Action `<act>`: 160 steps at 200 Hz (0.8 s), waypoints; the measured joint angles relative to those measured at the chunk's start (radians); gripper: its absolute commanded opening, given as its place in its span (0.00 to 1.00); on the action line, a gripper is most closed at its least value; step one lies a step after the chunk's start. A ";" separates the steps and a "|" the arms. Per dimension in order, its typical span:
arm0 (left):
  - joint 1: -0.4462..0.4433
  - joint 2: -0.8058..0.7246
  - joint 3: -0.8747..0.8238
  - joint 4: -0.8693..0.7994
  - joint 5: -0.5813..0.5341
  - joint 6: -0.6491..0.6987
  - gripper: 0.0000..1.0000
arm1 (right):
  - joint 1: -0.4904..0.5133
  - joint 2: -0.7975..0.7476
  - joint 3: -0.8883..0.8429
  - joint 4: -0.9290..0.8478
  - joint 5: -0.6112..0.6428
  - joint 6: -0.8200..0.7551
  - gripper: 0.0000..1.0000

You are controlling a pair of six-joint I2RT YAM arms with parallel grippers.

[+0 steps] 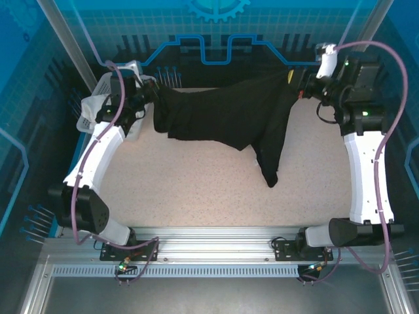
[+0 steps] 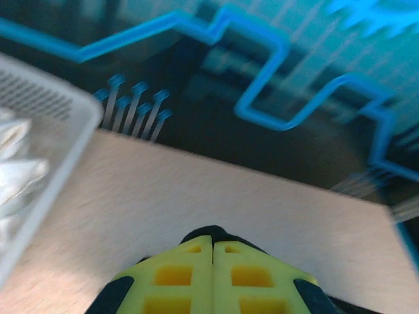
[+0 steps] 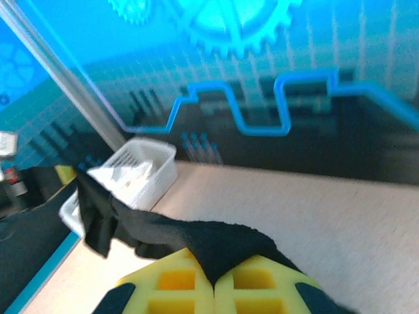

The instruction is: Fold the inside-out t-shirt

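Shirt (image 1: 222,111) was off the table (image 1: 196,196), strung between the two arms across the far side. Both ends were pinned.

The left gripper (image 1: 152,98) was clamped on the shirt's left end. Its wrist cam showed the yellow fingers (image 2: 177,275) pressed flat together, with only a sliver of black fabric poking out at the tips.

The right gripper (image 1: 300,85) was closed on the right end. On its wrist cam, black cloth was bunched over the fingertips and ran off to the left as a sagging band towards the basket (image 3: 157,183).

From the top cam, the shirt's upper edge ran roughly level from one gripper to the other. The body hung below it as a dark sheet with loose folds. One long flap dropped lower on the right side and reached towards mid-table. I couldn't tell whether its tip touched the surface.

The basket sat at the far left corner, just beside the left gripper, with white cloth (image 3: 127,171) inside. Both arms were reaching towards the far edge, well apart from each other.
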 measured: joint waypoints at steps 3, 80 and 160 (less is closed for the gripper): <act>-0.005 0.001 0.022 0.002 0.014 -0.006 0.00 | 0.000 0.005 0.023 -0.002 0.010 -0.008 0.00; 0.005 0.189 0.369 0.009 0.169 -0.077 0.00 | 0.237 0.000 0.175 0.022 0.134 -0.149 0.00; 0.183 0.311 0.073 -0.093 0.026 -0.043 0.67 | 0.652 0.344 -0.130 0.159 0.072 -0.121 0.00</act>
